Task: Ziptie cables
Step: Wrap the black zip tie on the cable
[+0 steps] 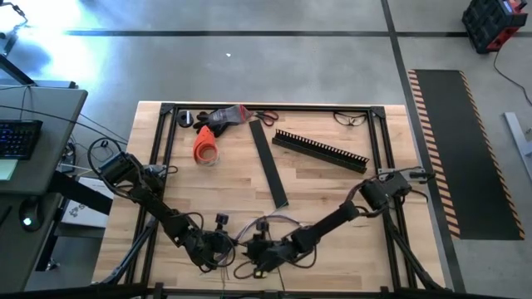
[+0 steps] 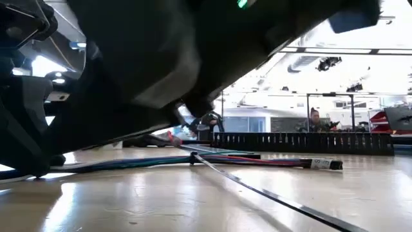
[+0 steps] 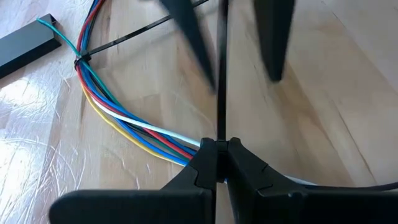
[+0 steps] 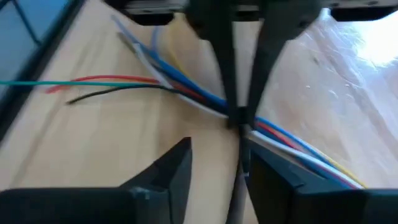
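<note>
The cables [image 3: 134, 127] are a bunch of blue, red, white and yellow wires lying flat on the wooden table near its front edge [image 1: 249, 257]. One black ziptie [image 3: 79, 60] is cinched around them, its long tail [image 2: 290, 205] lying on the table. My left gripper [image 3: 217, 152] is shut at a second ziptie strap [image 3: 221, 81] where it meets the bundle. My right gripper [image 4: 214, 146] faces it, open, with that strap [image 4: 239, 186] between its fingers, close beside one of them. My left gripper pinches the black ziptie strap [image 3: 220, 127] between its two fingertips, right at the cable bundle. It comes slanting down from the table's left side. The strap runs straight out from the fingertips toward my right gripper, and the cables stay on the table. Whether wires are also caught, the fingers hide. My right gripper stands astride the strap; I cannot tell whether one finger [image 4: 267, 174] touches it.
Farther back lie a flat black strip [image 1: 270, 166], a black comb-toothed channel [image 1: 320, 149], an orange object [image 1: 205, 145], scissors [image 1: 262, 116] and glasses [image 1: 351, 119]. A black frame [image 1: 274, 107] borders the table. The cable bundle lies between the strip and the arms.
</note>
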